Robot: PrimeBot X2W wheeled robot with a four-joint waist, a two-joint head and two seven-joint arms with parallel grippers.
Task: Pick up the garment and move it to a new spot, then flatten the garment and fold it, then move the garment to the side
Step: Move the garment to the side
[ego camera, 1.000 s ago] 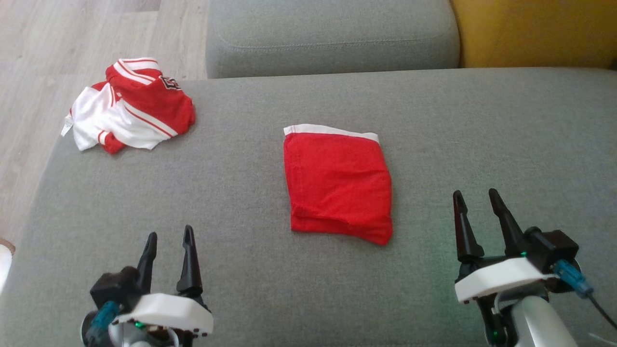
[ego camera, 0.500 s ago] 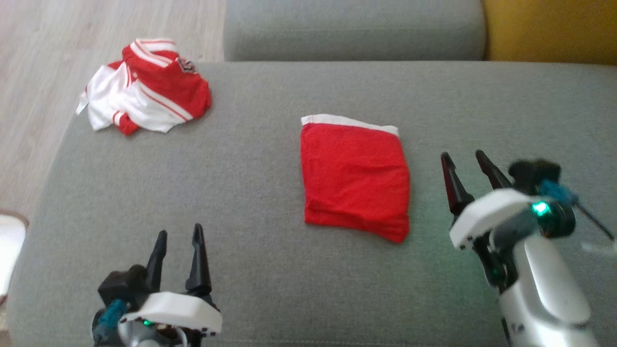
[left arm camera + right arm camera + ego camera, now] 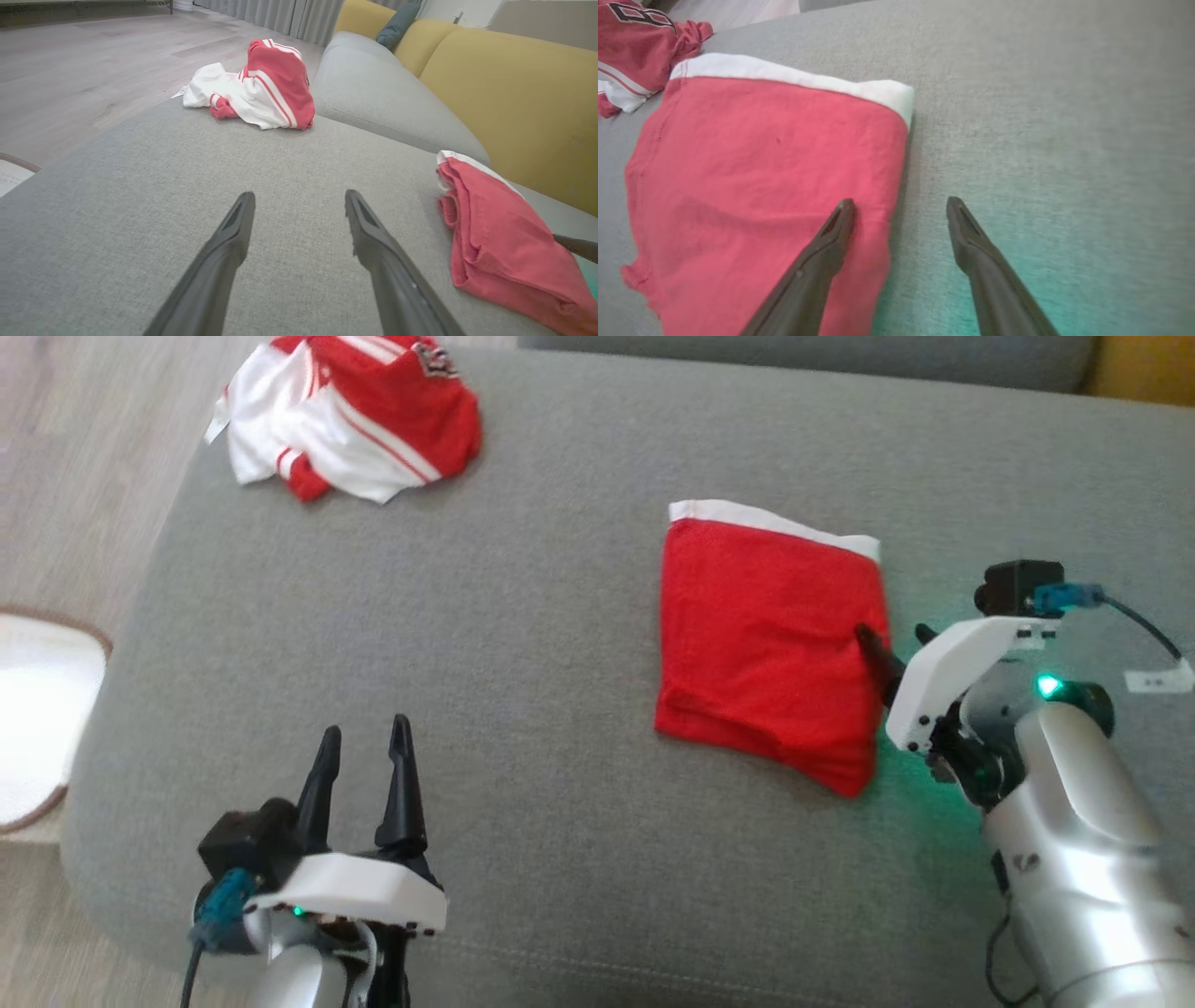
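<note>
1. Just brought the right gripper point(image 3: 889, 635) forward and inward. It now straddles the right edge of the red garment point(image 3: 766, 635), jaws wide, gripping nothing.
2. Probably ready to pinch that edge for the final move aside.
3. Folded flat, lightly creased, white band at the far end, mostly left of that gripper.
4. Left gripper point(image 3: 364, 742) wide open, empty, garment well to its right.

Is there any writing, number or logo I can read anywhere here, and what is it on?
Jersey patch: blocky black characters, cut off by the frame, not readable.
Cable tag: print too small to read.
Nothing here can be quoted for sure.
</note>
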